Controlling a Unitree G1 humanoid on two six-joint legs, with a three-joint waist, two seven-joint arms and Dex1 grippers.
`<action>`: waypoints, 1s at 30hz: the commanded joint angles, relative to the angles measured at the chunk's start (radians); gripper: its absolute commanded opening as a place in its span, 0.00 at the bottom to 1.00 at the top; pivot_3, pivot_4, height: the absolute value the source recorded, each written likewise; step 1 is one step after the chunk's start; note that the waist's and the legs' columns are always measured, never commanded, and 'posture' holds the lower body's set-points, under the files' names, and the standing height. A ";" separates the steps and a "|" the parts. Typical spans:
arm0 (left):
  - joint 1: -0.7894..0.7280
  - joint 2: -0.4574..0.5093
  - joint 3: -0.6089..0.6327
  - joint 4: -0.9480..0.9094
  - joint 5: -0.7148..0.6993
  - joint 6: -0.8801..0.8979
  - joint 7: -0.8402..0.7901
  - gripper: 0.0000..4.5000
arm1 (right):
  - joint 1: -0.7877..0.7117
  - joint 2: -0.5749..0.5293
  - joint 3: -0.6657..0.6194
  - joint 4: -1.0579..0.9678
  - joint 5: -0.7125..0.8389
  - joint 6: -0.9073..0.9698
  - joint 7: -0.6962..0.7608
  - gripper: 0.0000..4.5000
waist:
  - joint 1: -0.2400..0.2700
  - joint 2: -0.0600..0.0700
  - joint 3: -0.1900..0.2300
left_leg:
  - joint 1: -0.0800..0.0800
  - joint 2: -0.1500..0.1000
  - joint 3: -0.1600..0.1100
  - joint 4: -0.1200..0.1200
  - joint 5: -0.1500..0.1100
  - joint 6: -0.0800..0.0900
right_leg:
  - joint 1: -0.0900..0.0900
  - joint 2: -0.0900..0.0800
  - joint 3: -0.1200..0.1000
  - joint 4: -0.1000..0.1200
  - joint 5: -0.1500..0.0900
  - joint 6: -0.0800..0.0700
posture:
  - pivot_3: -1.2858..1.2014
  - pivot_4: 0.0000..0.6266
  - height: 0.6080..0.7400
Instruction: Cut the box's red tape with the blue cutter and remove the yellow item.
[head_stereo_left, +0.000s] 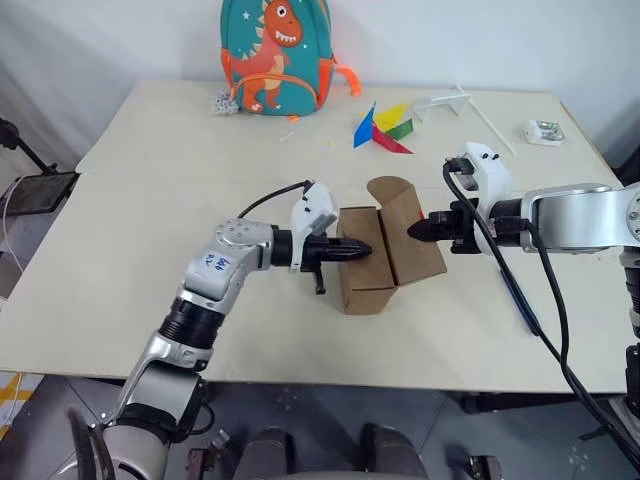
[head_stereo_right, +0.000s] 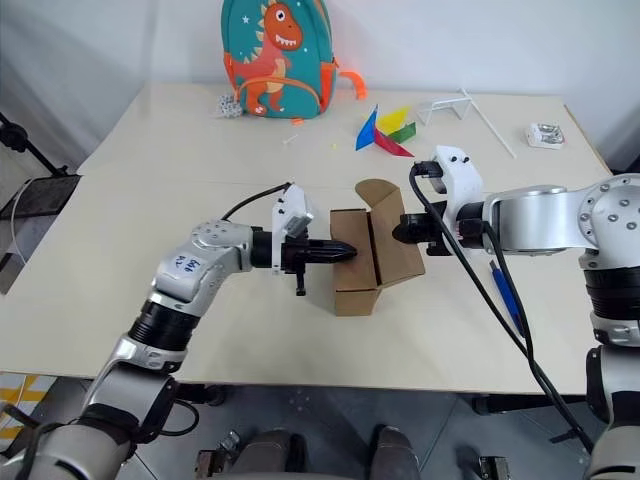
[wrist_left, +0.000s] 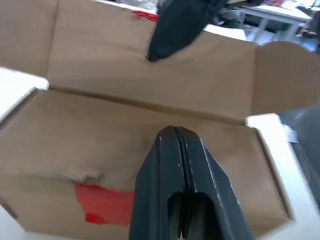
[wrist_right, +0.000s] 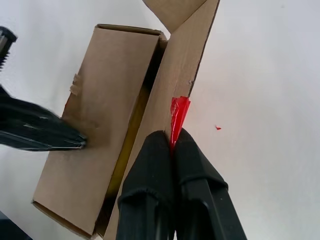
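The box (head_stereo_left: 375, 262) sits near the middle of the worktop (head_stereo_left: 120, 260), its lid flap (head_stereo_left: 408, 235) swung up and open. The right pincer (head_stereo_left: 415, 231) has its two black fingers pressed together on the edge of that raised flap, pinching it right where a torn scrap of the red tape (wrist_right: 178, 116) clings (seen closely in the right wrist view). The left pincer (head_stereo_left: 362, 251) is closed with nothing between its fingers, its tip at the middle of the box's broad upward-facing panel, left of the opening; whether it touches the cardboard cannot be told. Another piece of red tape (wrist_left: 104, 204) remains on the box's outer face. A sliver of yellow (wrist_right: 131, 137) shows inside the gap under the flap. The blue cutter (head_stereo_left: 518, 295) lies on the worktop toward the right edge, well apart from the box.
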 joint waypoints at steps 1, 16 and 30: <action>0.025 0.020 -0.006 0.044 0.053 0.029 0.046 0.00 | 0.006 -0.011 0.004 -0.013 -0.025 0.016 0.007 0.01 | -0.001 0.000 0.000 | 0.000 0.000 0.000 0.000 0.000 0.000 | 0.000 0.000 0.000 0.000 0.000 0.000 | 0.52 0.24 1.00; 0.204 0.162 0.049 -0.068 0.034 0.165 0.064 0.00 | -0.025 -0.008 -0.032 -0.002 -0.129 0.081 0.103 0.01 | -0.024 0.003 -0.002 | 0.004 0.006 0.003 0.000 0.001 0.000 | 0.000 0.002 0.001 0.001 0.003 -0.004 | 0.52 0.24 1.00; 0.279 0.136 0.100 -0.130 0.019 0.189 0.118 0.00 | -0.053 0.080 0.003 -0.069 -0.077 0.058 0.011 0.01 | -0.002 0.005 -0.006 | 0.004 0.009 0.003 0.000 0.001 0.001 | 0.001 0.002 0.001 0.001 0.004 -0.005 | 0.52 0.24 1.00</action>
